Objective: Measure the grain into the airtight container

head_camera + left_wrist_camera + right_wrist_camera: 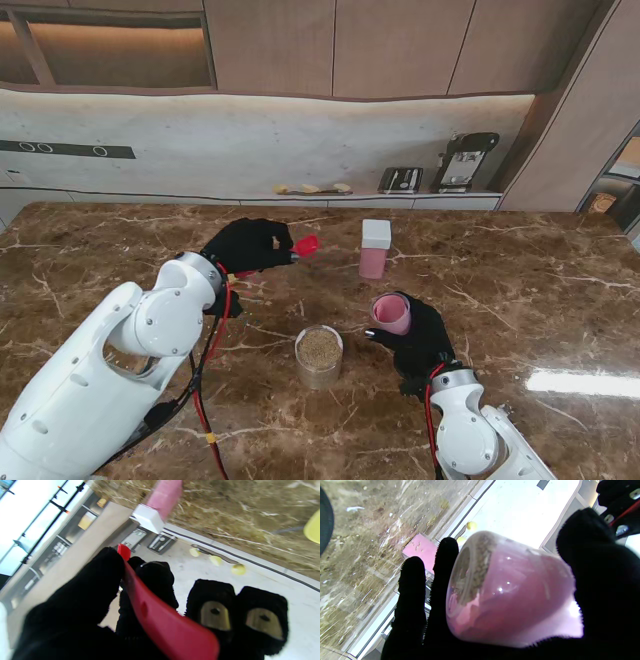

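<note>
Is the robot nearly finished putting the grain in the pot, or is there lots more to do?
Partly done, it seems. The clear jar on the table already holds grain. The right hand grips a pink cup, tilted, with some grain stuck inside. The left hand holds a red scoop raised off the table. The pink container with the white lid stands closed. How much remains, I can't tell.

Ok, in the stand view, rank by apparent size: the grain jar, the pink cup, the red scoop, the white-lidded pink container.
1. Grain jar
2. White-lidded pink container
3. Pink cup, partly hidden by the right hand
4. Red scoop, only its bowl showing
</note>
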Motion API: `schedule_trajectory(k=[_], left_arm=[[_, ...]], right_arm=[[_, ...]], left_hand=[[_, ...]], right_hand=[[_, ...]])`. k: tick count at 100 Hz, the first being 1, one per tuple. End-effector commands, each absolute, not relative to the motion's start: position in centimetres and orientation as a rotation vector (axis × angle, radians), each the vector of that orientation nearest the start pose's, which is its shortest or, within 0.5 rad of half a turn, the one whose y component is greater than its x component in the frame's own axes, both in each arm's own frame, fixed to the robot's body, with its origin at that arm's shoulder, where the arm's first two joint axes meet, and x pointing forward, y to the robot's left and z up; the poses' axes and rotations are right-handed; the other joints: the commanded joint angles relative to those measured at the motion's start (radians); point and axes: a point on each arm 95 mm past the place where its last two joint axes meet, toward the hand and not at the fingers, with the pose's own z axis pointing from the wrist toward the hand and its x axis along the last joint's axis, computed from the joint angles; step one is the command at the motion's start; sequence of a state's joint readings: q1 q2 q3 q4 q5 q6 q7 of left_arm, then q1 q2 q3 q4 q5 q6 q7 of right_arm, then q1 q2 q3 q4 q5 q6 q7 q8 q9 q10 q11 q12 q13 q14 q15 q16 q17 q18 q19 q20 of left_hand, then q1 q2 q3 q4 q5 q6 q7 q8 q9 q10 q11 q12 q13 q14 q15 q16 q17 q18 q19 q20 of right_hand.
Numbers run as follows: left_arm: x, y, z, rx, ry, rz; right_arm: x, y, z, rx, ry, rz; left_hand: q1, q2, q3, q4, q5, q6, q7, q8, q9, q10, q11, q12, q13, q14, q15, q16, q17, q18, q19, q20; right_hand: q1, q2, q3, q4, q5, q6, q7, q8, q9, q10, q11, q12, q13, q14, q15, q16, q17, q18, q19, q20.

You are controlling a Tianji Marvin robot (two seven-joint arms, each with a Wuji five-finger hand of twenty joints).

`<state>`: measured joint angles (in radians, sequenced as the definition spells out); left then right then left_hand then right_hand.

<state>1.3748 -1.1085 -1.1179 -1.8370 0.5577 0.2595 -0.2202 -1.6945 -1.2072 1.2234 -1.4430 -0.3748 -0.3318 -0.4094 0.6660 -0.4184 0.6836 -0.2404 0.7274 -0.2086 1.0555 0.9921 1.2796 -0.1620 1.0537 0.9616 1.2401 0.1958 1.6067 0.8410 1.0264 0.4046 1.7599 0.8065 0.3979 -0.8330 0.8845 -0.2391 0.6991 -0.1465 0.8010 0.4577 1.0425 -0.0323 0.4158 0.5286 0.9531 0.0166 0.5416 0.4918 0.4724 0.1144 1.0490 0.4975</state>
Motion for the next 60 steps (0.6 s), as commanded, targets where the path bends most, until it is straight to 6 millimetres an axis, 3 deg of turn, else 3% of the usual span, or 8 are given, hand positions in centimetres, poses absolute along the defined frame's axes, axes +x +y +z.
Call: schedule_trajectory(k=[1, 31, 60], left_arm=[[43.3, -4.6, -21.0, -1.546, 1.354, -1.716], [46.1, 1.6, -21.3, -1.592, 1.332, -1.476], [49.2, 4.4, -22.9, -1.658, 1.34, -1.323]], right_arm=[[35.0, -0.2, -38.7, -2.147, -0.915, -2.584], [35.0, -0.2, -38.6, -2.155, -0.926, -2.586], [35.0, -0.2, -38.5, -2.163, -0.935, -2.583]], left_hand=[[0.059, 0.017, 0.065, 0.01, 0.042, -0.083, 0.026, -0.007, 0.076, -0.015, 0.032, -0.007, 0.029, 0.017, 0.086, 0.0, 0.043, 0.016, 0.154, 0.01], [0.067, 0.021, 0.055, 0.012, 0.039, -0.079, 0.026, -0.006, 0.075, -0.011, 0.028, -0.005, 0.028, 0.024, 0.085, 0.001, 0.042, 0.024, 0.153, 0.012], [0.071, 0.025, 0.049, 0.012, 0.034, -0.075, 0.027, -0.006, 0.076, -0.008, 0.027, -0.003, 0.028, 0.03, 0.084, 0.003, 0.042, 0.029, 0.153, 0.013]], right_hand=[[0.037, 0.211, 0.143, -0.037, 0.057, -0.088, 0.009, -0.001, -0.001, -0.03, -0.004, -0.008, -0.01, -0.014, -0.002, 0.014, -0.003, -0.007, -0.003, 0.009], [0.036, 0.212, 0.143, -0.037, 0.057, -0.088, 0.009, -0.001, -0.002, -0.031, -0.005, -0.008, -0.01, -0.016, -0.002, 0.014, -0.003, -0.007, -0.002, 0.009], [0.037, 0.212, 0.142, -0.036, 0.056, -0.087, 0.009, -0.002, -0.002, -0.03, -0.005, -0.008, -0.011, -0.015, -0.003, 0.013, -0.003, -0.007, -0.003, 0.009]])
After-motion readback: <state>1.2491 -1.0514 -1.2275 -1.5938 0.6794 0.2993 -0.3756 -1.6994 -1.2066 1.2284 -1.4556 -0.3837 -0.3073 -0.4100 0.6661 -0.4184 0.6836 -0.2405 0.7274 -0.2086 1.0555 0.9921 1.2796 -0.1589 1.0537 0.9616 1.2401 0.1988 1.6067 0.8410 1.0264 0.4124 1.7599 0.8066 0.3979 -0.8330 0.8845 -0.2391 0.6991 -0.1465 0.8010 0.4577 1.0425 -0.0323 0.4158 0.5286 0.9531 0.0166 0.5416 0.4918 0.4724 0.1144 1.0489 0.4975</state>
